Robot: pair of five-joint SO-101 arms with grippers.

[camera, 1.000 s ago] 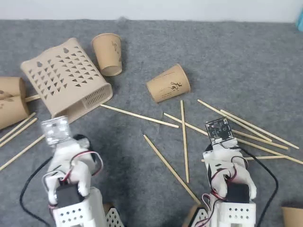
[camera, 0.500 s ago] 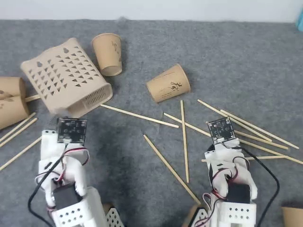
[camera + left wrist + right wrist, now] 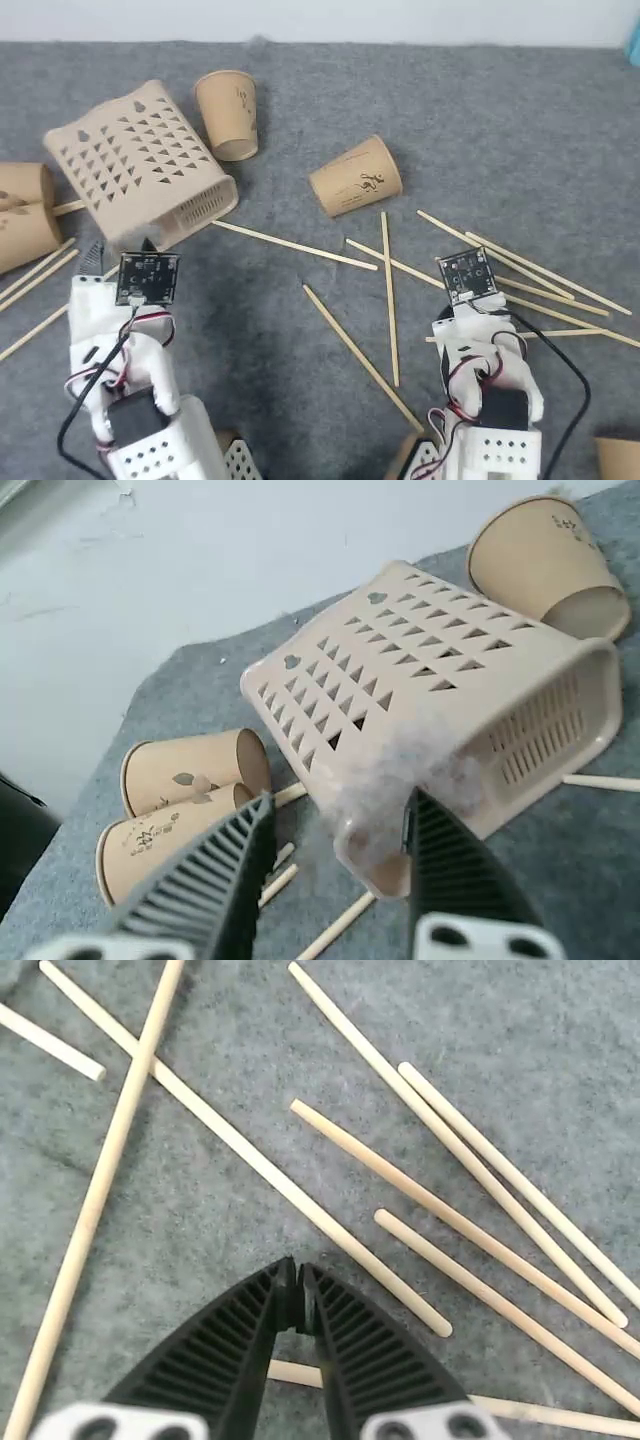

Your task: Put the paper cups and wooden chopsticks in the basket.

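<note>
The beige perforated basket (image 3: 140,165) lies on its side at the back left of the grey mat. My left gripper (image 3: 340,800) is open, its fingers spread on either side of the basket's (image 3: 430,670) near corner, just short of it; from above the left gripper (image 3: 120,248) sits at the basket's front edge. One paper cup (image 3: 228,112) lies behind the basket and another cup (image 3: 356,176) at mid-table. Two more cups (image 3: 185,800) lie to the basket's left. Several wooden chopsticks (image 3: 390,295) are scattered about. My right gripper (image 3: 298,1270) is shut and empty above chopsticks (image 3: 365,1260).
A further cup (image 3: 618,458) shows at the front right corner. Loose chopsticks (image 3: 40,275) lie left of the left arm, and a long one (image 3: 295,245) runs from the basket toward the centre. The right arm (image 3: 485,380) stands at the front right.
The left arm has swung a little to the left toward the basket, and its open fingers now show at the basket's front edge. The right arm has stayed put.
</note>
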